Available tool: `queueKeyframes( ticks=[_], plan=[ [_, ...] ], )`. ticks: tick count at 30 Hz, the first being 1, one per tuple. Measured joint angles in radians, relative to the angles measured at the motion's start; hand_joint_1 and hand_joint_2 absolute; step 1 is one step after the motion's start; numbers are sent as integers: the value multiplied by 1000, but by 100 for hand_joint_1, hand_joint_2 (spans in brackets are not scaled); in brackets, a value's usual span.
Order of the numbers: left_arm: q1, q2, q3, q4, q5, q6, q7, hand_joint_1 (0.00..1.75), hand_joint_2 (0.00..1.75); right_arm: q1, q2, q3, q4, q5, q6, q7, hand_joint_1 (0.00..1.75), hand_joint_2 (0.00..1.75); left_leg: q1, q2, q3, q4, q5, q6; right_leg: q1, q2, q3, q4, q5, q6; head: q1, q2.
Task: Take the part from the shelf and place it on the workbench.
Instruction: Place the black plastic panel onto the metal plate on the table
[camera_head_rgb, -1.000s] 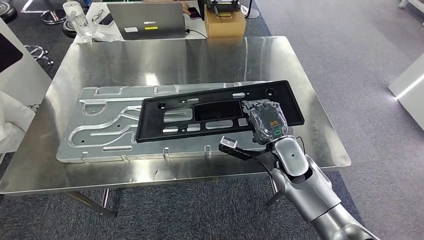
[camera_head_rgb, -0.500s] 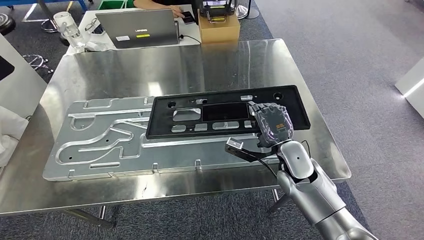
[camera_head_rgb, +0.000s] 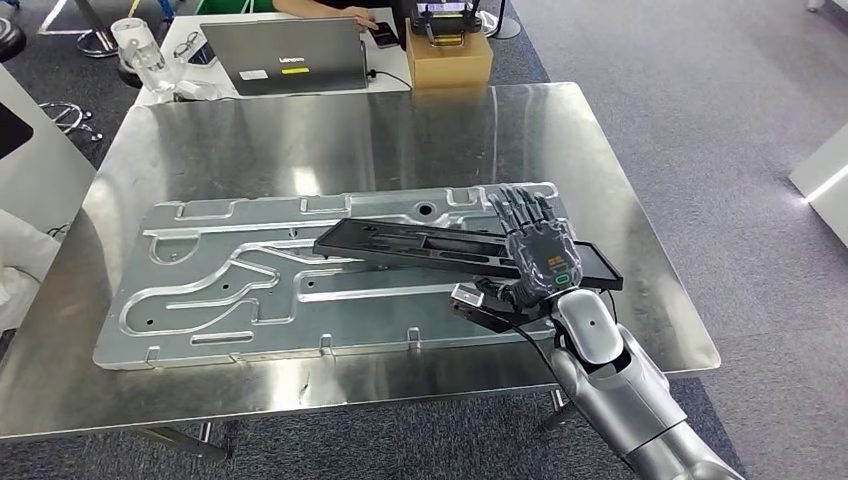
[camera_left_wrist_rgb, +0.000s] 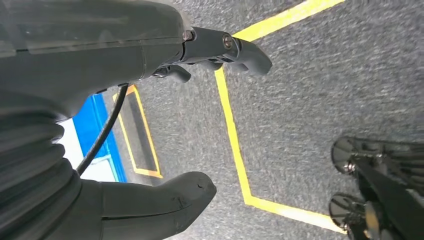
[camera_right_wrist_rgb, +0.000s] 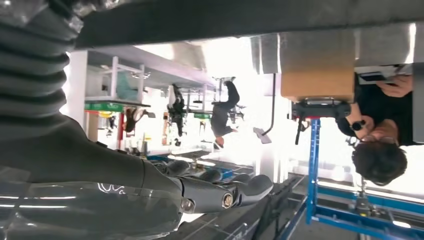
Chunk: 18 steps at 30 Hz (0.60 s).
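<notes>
- The part (camera_head_rgb: 440, 247) is a long, flat black frame of matt plastic with rectangular cut-outs, lying across the middle of the head view, its right end raised and its left end low over the plate.
- The right hand (camera_head_rgb: 538, 250) comes up from the lower right; its dark fingers are stretched out flat over the part's right end. Whether the thumb pinches the part from below I cannot tell.
- In the right wrist view that hand (camera_right_wrist_rgb: 150, 190) shows a grey ribbed cover and fingers held nearly straight under a dark slab along the frame's top.
- Under the part lies a big grey metal plate (camera_head_rgb: 200, 290) with routed grooves, rounded slots and small tabs along its near edge.
- The workbench (camera_head_rgb: 300, 130) is a brushed steel sheet, shiny and streaked with reflections; its upper half is bare, and there is a strip of bare steel at the right edge beside the part.
- At the top of the frame sit a grey laptop (camera_head_rgb: 285, 55) and a cardboard box (camera_head_rgb: 448, 55), just beyond the bench's far edge.
- The left hand (camera_left_wrist_rgb: 165, 120) hangs over grey carpet with yellow tape lines; its thumb and fingers are apart with nothing between them.
</notes>
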<state>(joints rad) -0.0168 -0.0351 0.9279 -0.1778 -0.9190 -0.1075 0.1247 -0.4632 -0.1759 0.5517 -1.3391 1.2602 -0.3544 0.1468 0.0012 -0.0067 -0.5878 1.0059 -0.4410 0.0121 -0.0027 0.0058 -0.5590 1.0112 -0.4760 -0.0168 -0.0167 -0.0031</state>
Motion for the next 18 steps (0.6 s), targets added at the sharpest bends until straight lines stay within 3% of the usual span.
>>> queueKeyframes(
  ticks=[2, 9, 13, 15, 17, 18],
  plan=[
    [-1, 0, 4, 0, 5, -1, -3, 0, 0, 0, 0, -1, 0, -3, 0, 0, 0, 0, -1, 0, 0, 0, -1, 3, 0, 0, 1, -3, 1, 1, 0, 0],
    [-2, 0, 20, 0, 18, 0, 1, 0, 0, 0, 1, -2, 1, -21, 2, -6, 0, 0, -3, 0, 0, 2, -3, 8, -3, 0, 2, -7, 4, 13, 0, 0],
    [-4, 1, 28, 0, 10, 2, 10, 0, 0, 0, 8, -2, -4, -28, 2, -13, 0, 0, 0, 3, 12, -22, 15, 33, -7, 0, 8, -13, 4, 37, 0, 0],
    [-5, 1, 30, 0, 6, 1, 11, 0, 0, -1, 9, -2, -10, -31, 3, -16, 0, 0, 7, 9, 21, -45, 29, 40, -8, 0, -17, 49, -44, 41, 1, 0],
    [-6, 0, 31, 0, 4, 2, 11, 0, 0, 2, 10, 1, -19, -34, 4, -21, 0, 0, 6, 13, 18, -46, 32, 41, -15, 0, -76, 181, -112, 46, 1, 0],
    [-6, 0, 32, 0, 4, 2, 11, 0, 0, 5, 11, 3, -24, -34, 4, -23, 0, 0, 7, 14, 15, -43, 33, 40, -20, -1, -100, 235, -130, 51, 1, 0]
  ],
)
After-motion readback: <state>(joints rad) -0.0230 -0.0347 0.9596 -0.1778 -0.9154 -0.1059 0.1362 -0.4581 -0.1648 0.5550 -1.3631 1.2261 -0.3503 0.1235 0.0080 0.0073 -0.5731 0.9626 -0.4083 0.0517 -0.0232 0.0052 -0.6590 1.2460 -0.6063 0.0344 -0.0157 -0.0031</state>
